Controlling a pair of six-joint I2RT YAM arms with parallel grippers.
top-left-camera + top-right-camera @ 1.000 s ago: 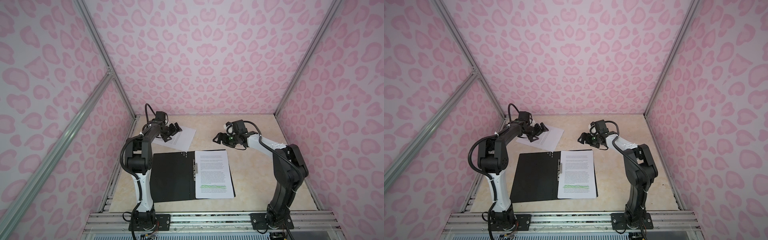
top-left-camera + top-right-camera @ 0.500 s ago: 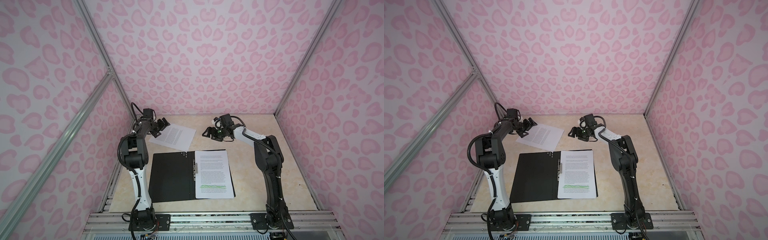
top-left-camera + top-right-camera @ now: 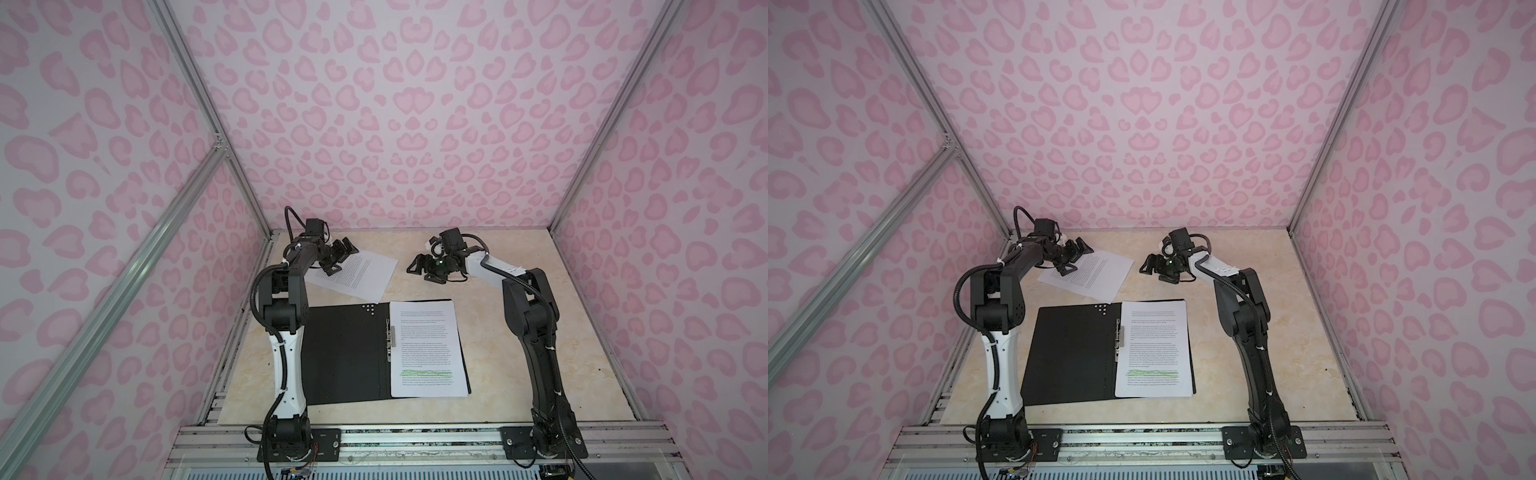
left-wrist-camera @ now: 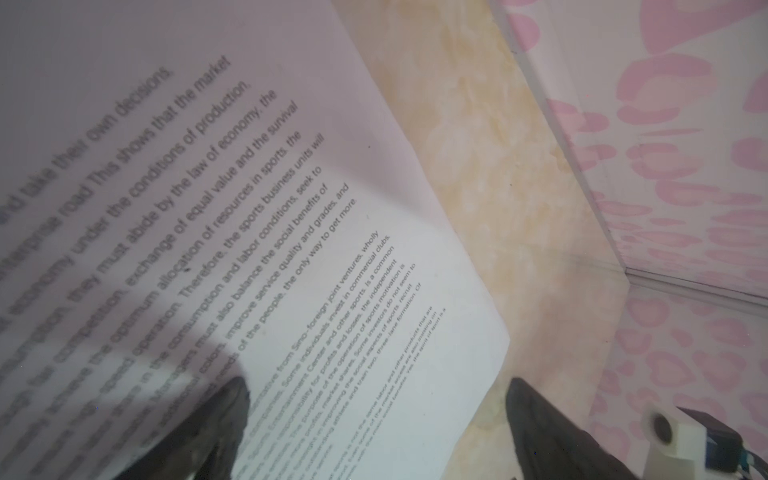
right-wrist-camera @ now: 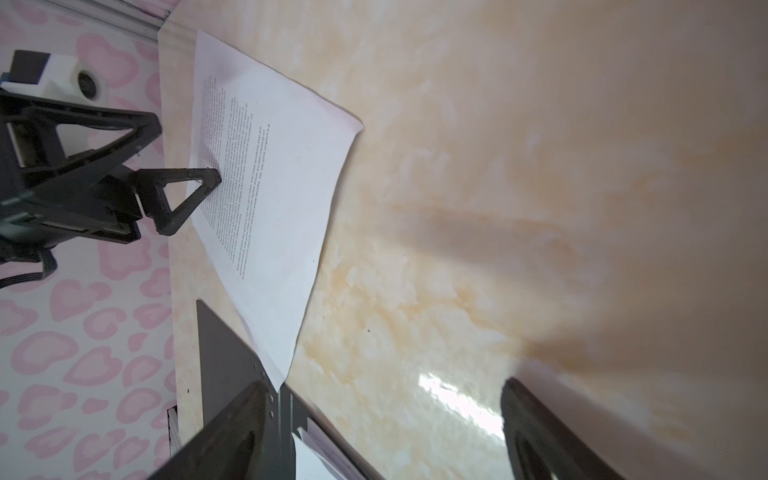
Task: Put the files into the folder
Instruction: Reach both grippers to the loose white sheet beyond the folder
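Left end effector (image 3: 343,261) is spread wide and grasping nothing, sitting at the far left edge of the loose sheet (image 3: 357,272). From the left wrist view, one finger (image 4: 224,411) is over the printed text and its partner is out over the bare worktop (image 3: 490,332), so the paper's edge runs between them. Whether either finger actually touches the paper, I can't tell.

Over to the right end effector (image 3: 422,268): jaws apart too, nothing between them, above bare worktop just beside the sheet's right-hand corner and pointing towards it.

That loose sheet lies askew at the back of the worktop, white with dense black print, its near corner reaching the far edge of the folder (image 3: 345,353).

And the folder lies open and flat in the middle, black inside facing up, between the two arm bases. Its metal clip (image 3: 389,340) runs down the spine. A stack of files (image 3: 426,332) lies squarely on the right half, green highlighted lines (image 3: 424,372) showing low on the top page. The left half is bare black.
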